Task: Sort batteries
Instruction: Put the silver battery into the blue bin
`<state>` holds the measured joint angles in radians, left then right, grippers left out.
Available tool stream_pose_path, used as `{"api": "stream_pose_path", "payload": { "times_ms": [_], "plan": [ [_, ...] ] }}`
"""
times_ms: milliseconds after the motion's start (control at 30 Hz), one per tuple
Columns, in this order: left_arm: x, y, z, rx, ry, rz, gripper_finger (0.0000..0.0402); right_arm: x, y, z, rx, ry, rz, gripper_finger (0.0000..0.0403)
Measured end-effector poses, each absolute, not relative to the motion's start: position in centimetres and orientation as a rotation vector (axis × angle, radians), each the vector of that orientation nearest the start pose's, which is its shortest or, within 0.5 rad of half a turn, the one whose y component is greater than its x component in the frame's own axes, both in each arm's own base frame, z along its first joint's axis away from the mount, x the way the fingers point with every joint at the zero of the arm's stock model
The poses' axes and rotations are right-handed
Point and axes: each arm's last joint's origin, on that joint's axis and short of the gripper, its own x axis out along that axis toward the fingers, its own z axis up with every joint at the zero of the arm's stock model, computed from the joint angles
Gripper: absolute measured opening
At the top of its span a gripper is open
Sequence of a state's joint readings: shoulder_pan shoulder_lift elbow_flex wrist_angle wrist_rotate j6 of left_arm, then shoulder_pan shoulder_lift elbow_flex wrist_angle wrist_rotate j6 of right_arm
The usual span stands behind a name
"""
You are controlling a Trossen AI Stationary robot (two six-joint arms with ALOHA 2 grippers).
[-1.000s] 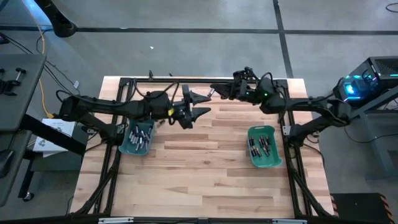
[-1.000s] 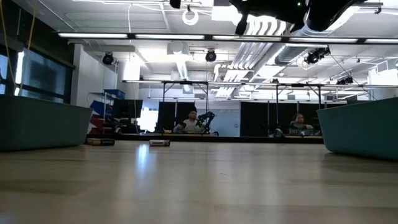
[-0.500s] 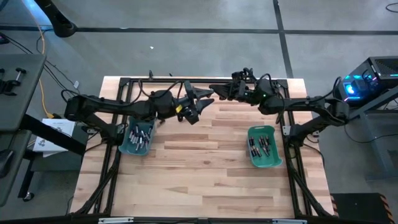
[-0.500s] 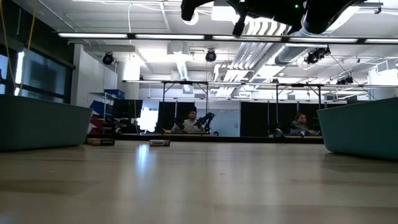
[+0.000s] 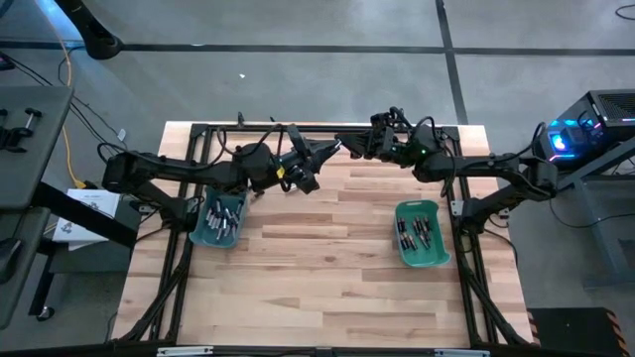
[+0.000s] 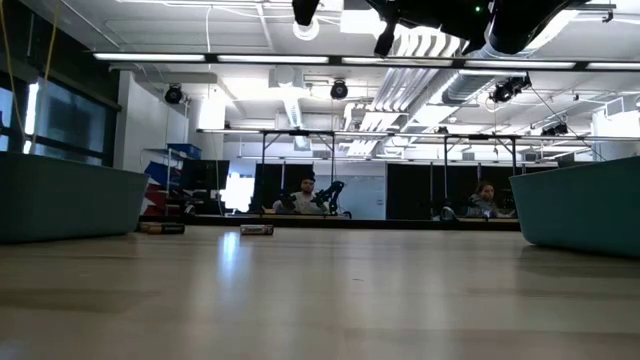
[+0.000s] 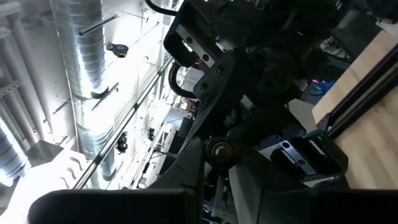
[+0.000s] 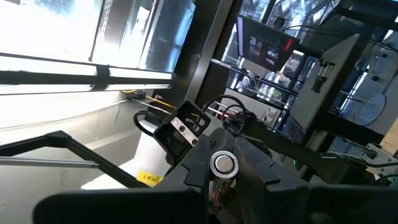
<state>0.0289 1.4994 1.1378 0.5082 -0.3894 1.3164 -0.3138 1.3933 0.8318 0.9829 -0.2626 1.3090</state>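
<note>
Both arms are raised over the far middle of the table, fingertips meeting. My right gripper (image 5: 344,147) is shut on a small silvery-ended battery (image 8: 222,163). My left gripper (image 5: 330,150) comes from the table's left and is shut on the same battery (image 7: 217,151). In the low view only dark parts of the arms show at the top. More batteries lie in two teal bins on the table, the left bin (image 5: 220,220) and the right bin (image 5: 421,233). My left gripper pinches the battery between its two fingers (image 7: 189,171); the battery's round end (image 7: 219,149) faces back along the fingers. The fingers reach in roughly level from the table's left. The battery is high above the table. My right gripper pinches the battery between its two fingers (image 8: 261,171), the battery lying along them with its silvery end (image 8: 222,160) toward the wrist. The fingers come from the table's right, slanting a little upward. The battery is clear of the table.
The wooden table (image 5: 317,268) lies bare between and in front of the two bins. A black frame runs along the table's far edge (image 5: 248,127). In the low view the bins' walls (image 6: 60,205) (image 6: 585,205) stand at either side; people sit far back in the room.
My left gripper has gone toward the table's far edge, up to the right gripper, rolling as it went. Its fingers, wide apart a second ago, have shut on the battery. My right gripper has kept still.
</note>
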Motion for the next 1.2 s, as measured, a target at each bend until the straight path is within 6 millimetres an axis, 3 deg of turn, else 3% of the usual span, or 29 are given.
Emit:
{"api": "stream_pose_path", "payload": {
  "times_ms": [133, 333, 567, 767, 1000, 1200],
  "plan": [
    [34.5, 1.7, 35.1, 1.258, 0.131, 0.447, 0.0039, 28.8, -8.5, 32.3, 1.165, -0.369, 0.221, 0.0050],
    [34.6, 0.4, 34.8, 1.129, 0.115, 0.412, 0.0039, 28.9, -8.5, 32.0, 1.141, -0.346, 0.203, 0.0113],
    [33.5, -1.9, 33.7, 0.710, 0.249, 0.486, 0.0039, 27.8, -11.3, 32.3, 1.040, -0.420, 0.111, 0.0172],
    [29.0, -2.1, 32.6, 0.248, 0.475, 0.582, 0.0039, 25.4, -13.3, 33.9, 0.942, -0.512, 0.071, 0.0175],
    [21.1, -0.6, 30.0, -0.365, 1.041, 0.668, 0.0039, 24.5, -14.2, 34.0, 0.909, -0.486, 0.025, 0.0176],
    [19.0, -0.4, 26.5, -0.731, 1.368, 0.644, 0.0039, 24.9, -14.3, 33.1, 0.934, -0.392, -0.013, 0.0176]
  ]
}}
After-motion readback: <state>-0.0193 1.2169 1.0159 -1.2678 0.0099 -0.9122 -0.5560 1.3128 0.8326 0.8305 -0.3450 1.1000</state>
